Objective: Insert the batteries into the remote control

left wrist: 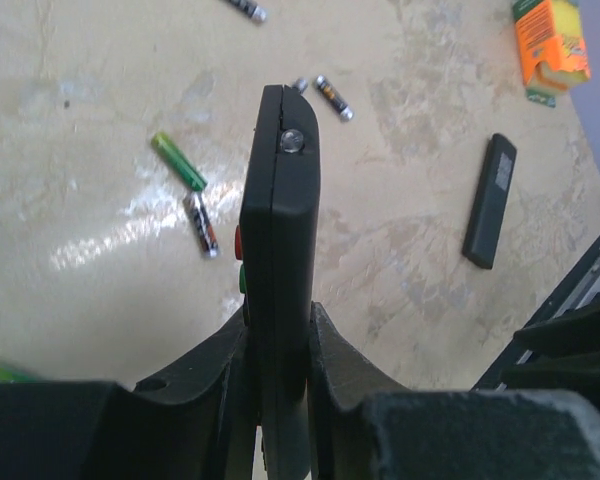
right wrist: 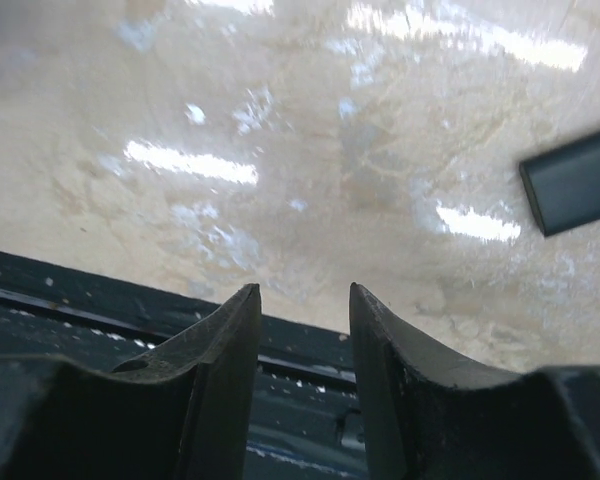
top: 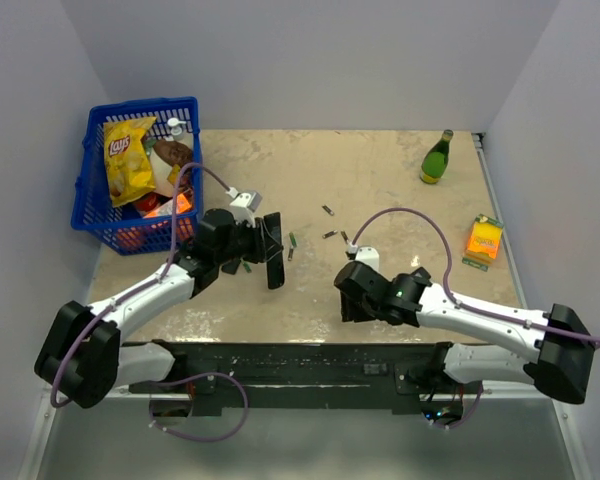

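One blue basket holds a yellow chip bag.

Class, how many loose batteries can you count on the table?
6 batteries: one farthest out; two close together nearer in; a green one with a dark one beside it; another green one, partly hidden, by the left gripper. More may be hidden.

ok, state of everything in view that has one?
remote control: held, clamped across its faces
left gripper: shut on remote control
right gripper: open, empty
batteries: loose, lying flat on table
back cover: off, flat on table
green bottle: upright
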Controlling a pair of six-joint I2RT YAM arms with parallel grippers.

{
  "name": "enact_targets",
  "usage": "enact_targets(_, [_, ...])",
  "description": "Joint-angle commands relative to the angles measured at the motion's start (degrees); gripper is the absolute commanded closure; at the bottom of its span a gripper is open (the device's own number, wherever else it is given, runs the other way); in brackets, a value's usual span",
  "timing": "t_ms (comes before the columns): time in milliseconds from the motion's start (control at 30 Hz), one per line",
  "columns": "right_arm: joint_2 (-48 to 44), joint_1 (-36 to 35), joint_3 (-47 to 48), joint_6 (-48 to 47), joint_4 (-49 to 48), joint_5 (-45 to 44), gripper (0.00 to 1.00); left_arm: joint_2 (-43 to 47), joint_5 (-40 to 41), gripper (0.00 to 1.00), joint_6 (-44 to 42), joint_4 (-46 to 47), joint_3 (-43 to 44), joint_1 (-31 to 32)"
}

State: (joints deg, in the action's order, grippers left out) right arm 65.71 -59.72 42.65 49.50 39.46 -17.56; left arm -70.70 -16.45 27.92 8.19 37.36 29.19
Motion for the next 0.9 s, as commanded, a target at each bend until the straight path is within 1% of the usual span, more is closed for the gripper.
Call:
enact_targets(0, [-3.6,-0.2,1.7,-1.2,-5.5,-6.3,0.56,1.6,1.9,1.00,6.0,1.0,-4.0,0.3])
enact_targets(133, [-5.9,-0.1,0.9,-1.9,-8.3,-8.4,0.56,-0.5,2.1,1.00,7.9,1.7,-6.2,0.3])
enact_targets(333, [-12.4,-0.1,-1.2,-2.9,-11.8,-11.4,0.55,-5.5,-1.4,0.90,10.8,6.6,-8.4,0.3])
enact_targets(367, [-12.7,-0.1,-1.1,-3.3,-11.8,-11.6,0.54,-5.9,-1.7,0.84,11.3,7.6,-9.2,0.3])
enact_targets(400, [-13.0,-0.1,-0.9,-3.9,-11.7,-12.3,0.54,-6.1,-1.8,0.80,11.5,8.0,-9.6,0.3])
enact_targets(433, [-13.4,-0.1,-0.7,-4.1,-11.7,-12.6,0.54,-6.4,-1.7,0.73,11.5,8.1,-10.0,0.3])
enact_targets(500, [-13.6,-0.1,-0.3,-5.2,-11.6,-13.5,0.54,-6.6,-1.4,0.65,11.5,7.6,-10.2,0.3])
enact_targets(533, [-13.8,-0.1,-0.1,-5.5,-11.7,-13.9,0.53,-6.5,-1.2,0.56,11.1,7.2,-10.3,0.3])
enact_targets(600, [-13.9,-0.1,0.4,-6.2,-11.6,-15.2,0.53,-6.0,0.0,0.47,10.4,4.7,-9.9,0.5])
enact_targets(633, [-13.9,-0.1,0.6,-6.6,-11.6,-15.5,0.53,-5.7,0.7,0.36,9.7,3.8,-9.8,0.6])
enact_targets(700, [-14.2,-0.1,1.1,-7.4,-11.5,-16.4,0.53,-4.5,2.8,0.28,8.9,1.0,-9.3,0.6])
enact_targets(733, [-14.3,-0.1,1.3,-7.6,-11.6,-17.0,0.53,-4.1,3.5,0.22,8.1,0.2,-9.1,0.5])
enact_targets(867, [-14.9,-0.1,2.1,-8.8,-11.5,-18.4,0.52,-0.5,6.9,0.16,6.4,-6.1,-7.0,0.7])
